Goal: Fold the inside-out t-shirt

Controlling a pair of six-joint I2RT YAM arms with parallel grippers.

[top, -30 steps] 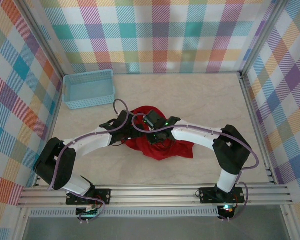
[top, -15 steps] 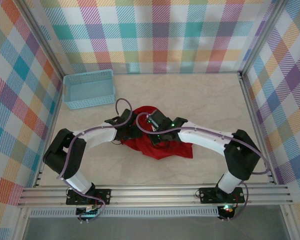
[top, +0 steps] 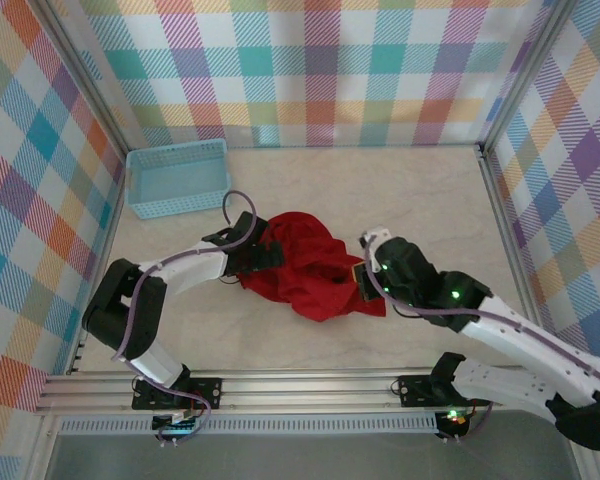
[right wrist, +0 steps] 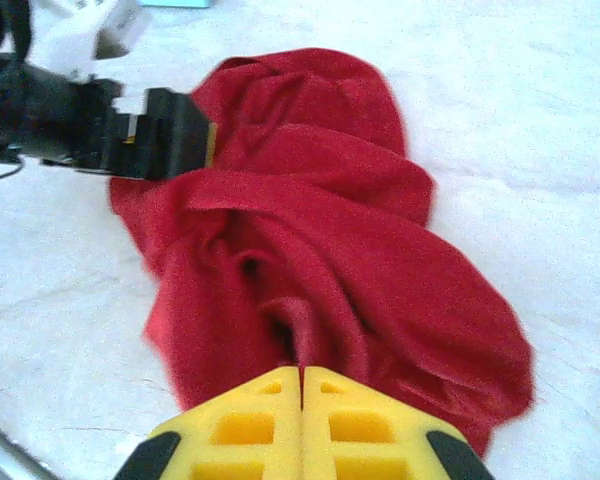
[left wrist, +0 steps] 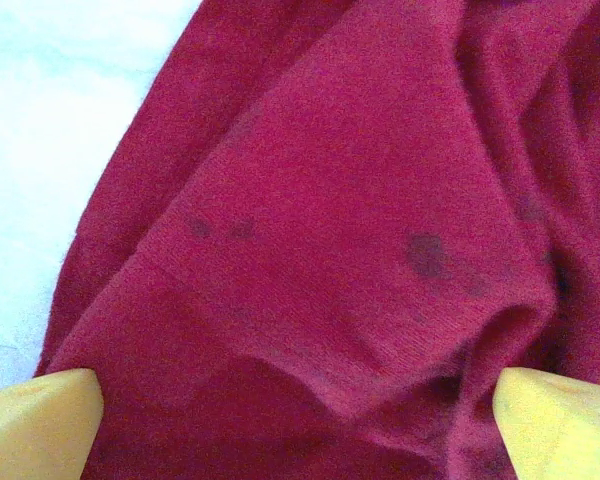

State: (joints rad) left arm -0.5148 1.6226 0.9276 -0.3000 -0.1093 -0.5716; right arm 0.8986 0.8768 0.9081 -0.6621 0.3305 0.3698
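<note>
Early step, opening out the heap: t-shirt (top: 310, 268) bunched on the bench (top: 420, 200), directly under my left pincer (left wrist: 300, 425), which is splayed wide, and just ahead of my closed right pincer (right wrist: 301, 382); next, I judge, pinch a hem and draw it flat.

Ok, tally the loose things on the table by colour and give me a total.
Red: 1, the t-shirt
Light blue: 1, the basket
Total: 2
</note>
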